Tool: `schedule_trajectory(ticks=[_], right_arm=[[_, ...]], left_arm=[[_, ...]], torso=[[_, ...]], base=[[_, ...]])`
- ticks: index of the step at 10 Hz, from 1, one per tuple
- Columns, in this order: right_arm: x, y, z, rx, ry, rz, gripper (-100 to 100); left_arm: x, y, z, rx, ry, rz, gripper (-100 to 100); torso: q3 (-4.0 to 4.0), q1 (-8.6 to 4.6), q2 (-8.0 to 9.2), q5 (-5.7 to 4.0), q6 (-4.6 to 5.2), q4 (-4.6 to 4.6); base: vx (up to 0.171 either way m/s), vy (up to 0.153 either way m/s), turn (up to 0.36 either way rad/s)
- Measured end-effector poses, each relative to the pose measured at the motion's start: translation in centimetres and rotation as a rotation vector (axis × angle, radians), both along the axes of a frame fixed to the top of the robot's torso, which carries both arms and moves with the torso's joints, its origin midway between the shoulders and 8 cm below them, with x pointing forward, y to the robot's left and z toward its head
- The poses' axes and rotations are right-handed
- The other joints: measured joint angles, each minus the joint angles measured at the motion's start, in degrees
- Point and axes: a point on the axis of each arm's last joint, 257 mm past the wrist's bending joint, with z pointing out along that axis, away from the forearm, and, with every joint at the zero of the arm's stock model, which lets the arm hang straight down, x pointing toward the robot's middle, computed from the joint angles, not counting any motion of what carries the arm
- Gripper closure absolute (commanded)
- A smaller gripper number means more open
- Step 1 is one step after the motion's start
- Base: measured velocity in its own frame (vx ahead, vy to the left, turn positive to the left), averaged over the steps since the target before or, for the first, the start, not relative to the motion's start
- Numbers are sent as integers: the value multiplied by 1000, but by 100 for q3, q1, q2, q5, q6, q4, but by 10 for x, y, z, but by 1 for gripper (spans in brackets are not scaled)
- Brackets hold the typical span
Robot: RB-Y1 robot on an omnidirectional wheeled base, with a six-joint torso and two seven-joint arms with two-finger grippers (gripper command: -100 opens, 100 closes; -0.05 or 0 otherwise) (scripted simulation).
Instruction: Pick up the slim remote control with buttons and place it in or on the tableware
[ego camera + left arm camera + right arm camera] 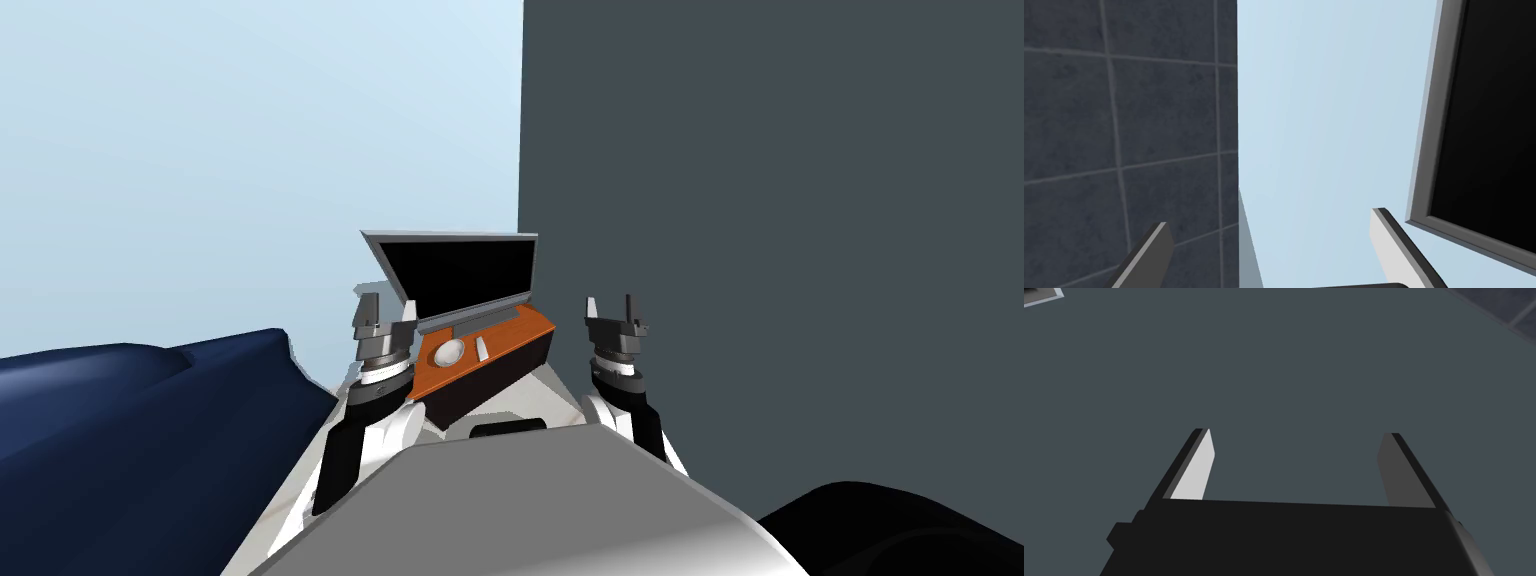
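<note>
While the slim pale remote (481, 349) lies untouched on the orange cabinet top (522, 328) at mid-frame, just right of a round pale dish (449, 352), the pick looks not yet begun. Behind both stands a dark-screened television (460, 272). Flanking the cabinet, the left gripper (388, 310) and right gripper (611, 308) point upward, fingers spread and empty. Next, I'd judge, the robot must drive closer before one arm can tip down over the remote and straddle its narrow width.

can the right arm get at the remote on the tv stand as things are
Not yet; the stand is still too far off, and the robot must drive closer first. The remote lies bare on the orange stand top, beside the round dish and in front of the TV. The right claw is open off the stand's right end, but would have to turn toward it.
</note>
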Motion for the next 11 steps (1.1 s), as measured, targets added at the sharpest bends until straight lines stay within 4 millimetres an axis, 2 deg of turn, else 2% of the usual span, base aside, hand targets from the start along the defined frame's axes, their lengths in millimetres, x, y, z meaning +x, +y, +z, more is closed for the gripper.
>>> schedule_trajectory(ticks=[2, 6, 8, 9, 11], right_arm=[[0, 0, 0, 0, 0, 0, 0], [0, 0, 0, 0, 0, 0, 0], [0, 0, 0, 0, 0, 0, 0], [0, 0, 0, 0, 0, 0, 0], [0, 0, 0, 0, 0, 0, 0]], left_arm=[[9, 2, -8, 16, 34, -9, -100], [34, 23, -35, 8, 143, 3, -100], [50, 36, -56, -8, 214, 18, -100], [61, 41, -74, -17, 259, 27, -100], [70, 50, -87, -25, 311, 39, -100]], torso=[[19, -1, 35, 0, 1, 7], [21, 4, 36, 1, 1, 9], [18, 3, 31, 1, 1, 7], [17, 5, 29, 2, 1, 7], [11, 1, 18, 0, 1, 4]], base=[[-125, -11, -56], [-98, -2, -82], [-80, 3, -119], [-56, 0, -54], [-48, -3, -140]])
